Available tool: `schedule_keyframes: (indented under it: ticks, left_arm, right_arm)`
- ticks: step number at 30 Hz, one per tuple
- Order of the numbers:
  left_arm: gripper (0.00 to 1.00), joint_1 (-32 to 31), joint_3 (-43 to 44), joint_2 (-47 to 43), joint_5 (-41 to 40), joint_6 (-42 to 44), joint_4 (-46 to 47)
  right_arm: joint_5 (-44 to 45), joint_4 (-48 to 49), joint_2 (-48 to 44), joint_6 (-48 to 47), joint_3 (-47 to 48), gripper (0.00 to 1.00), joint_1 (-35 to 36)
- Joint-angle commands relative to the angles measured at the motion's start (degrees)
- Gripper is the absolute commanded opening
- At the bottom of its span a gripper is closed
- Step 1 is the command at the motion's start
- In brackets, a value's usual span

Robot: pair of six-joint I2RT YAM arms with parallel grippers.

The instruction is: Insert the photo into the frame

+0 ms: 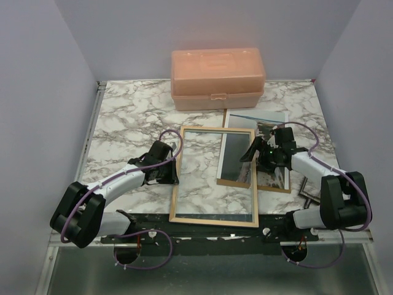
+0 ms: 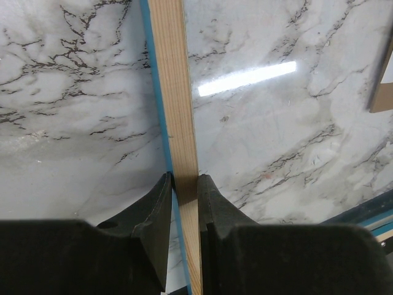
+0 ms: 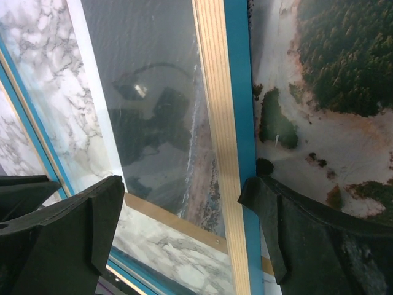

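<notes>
We see the marble table [image 1: 123, 117] first, with a peach plastic box [image 1: 218, 78] standing shut at its far edge. The frame [image 1: 215, 219] takes up the middle of the table, wood side up, with the blue showing only along the rim's edges. Its near rim reaches the table's near edge. Its right part lies over the left part of the photo [image 1: 258, 120], which sits face up to the right on the brown backing board [image 1: 277, 188]. Through the pane we make out the print's grey water, its white border and a strip of the board's edge (whether the frame rests flat or is tipped up, we cannot tell).

The left gripper [image 2: 184, 181] is clamped on the frame's left rim, one finger on each side of the wood. The right gripper [image 3: 182, 190] stands wide open astride the right rim, one finger over the pane and the other over the uncovered print, and we see neither gripping anything
</notes>
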Motion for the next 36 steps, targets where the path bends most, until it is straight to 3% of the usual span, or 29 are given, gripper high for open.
schedule_keyframes:
  ticks: [1, 5, 10, 20, 27, 36]
  left_arm:
    - [0.00, -0.26, 0.69, 1.36, -0.33, 0.24, 0.40]
    - [0.00, -0.22, 0.65, 1.29, -0.32, 0.24, 0.44]
    - [0.00, -0.26, 0.65, 1.27, -0.35, 0.24, 0.32]
    - [0.00, -0.26, 0.56, 1.21, -0.45, 0.15, 0.41]
    - [0.00, -0.26, -0.02, -0.42, 1.08, -0.27, 0.67]
    - [0.00, 0.61, -1.91, -10.30, 4.81, -3.69, 0.12]
  right_arm:
    - [-8.42, 5.76, 1.54, 1.95, -2.41, 0.94, 0.22]
    - [-11.53, 7.65, 1.02, 3.42, -3.07, 0.94, 0.26]
    - [-8.49, 3.06, -2.66, 2.70, -0.75, 0.94, 0.26]
    - [15.38, -9.15, -12.21, 1.27, 3.64, 0.95, 0.26]
    - [11.68, -7.68, -7.71, 0.73, 1.60, 0.95, 0.26]
    - [1.74, -1.57, -3.62, 2.17, -2.97, 0.95, 0.09]
